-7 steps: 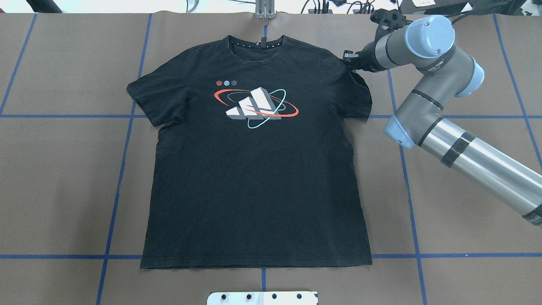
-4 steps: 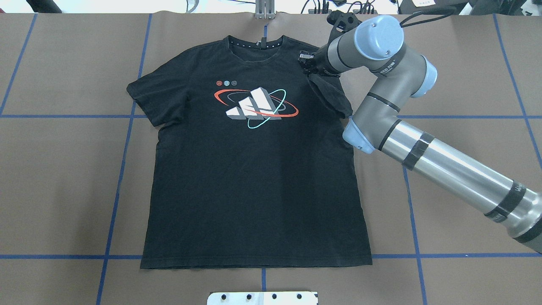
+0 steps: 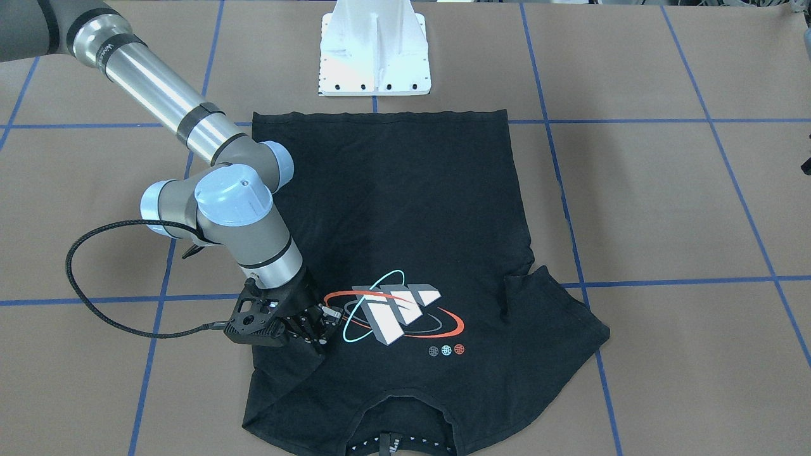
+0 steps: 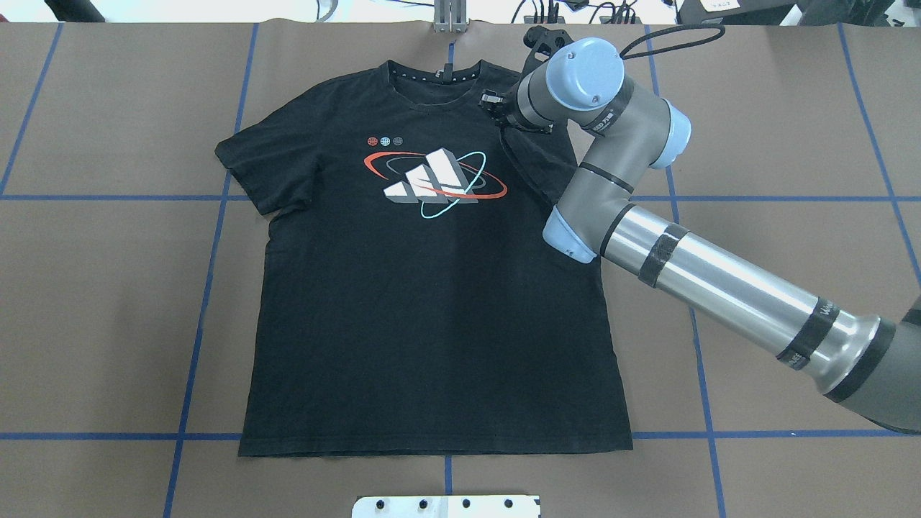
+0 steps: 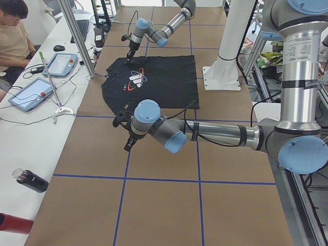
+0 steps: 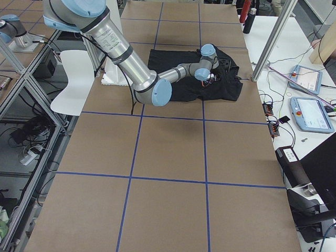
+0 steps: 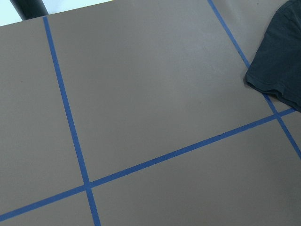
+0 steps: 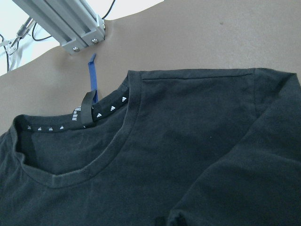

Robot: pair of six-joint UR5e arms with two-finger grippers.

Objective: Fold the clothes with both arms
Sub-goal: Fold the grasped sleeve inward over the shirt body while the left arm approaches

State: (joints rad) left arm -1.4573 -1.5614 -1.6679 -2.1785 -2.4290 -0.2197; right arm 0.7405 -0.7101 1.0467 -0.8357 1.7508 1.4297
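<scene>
- One table point(image 4: 108, 288), carrying one white pedestal point(image 3: 374, 50).
- One black T-shirt point(image 4: 432, 324): flat, logo up, hem just beside the pedestal.
- Two grippers, both well apart from the pedestal: right gripper point(image 3: 315, 335) clamps one sleeve point(image 4: 534, 164) drawn over the chest. Whether the left gripper point(image 5: 127, 147) is closed cannot be told.

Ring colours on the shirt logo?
One red, one teal, crossing the white-grey logo on the black shirt. Clearest in the overhead view.

Matt cloth T-shirt point(image 4: 432, 324), glossy metal right arm point(image 4: 719, 279)
</scene>
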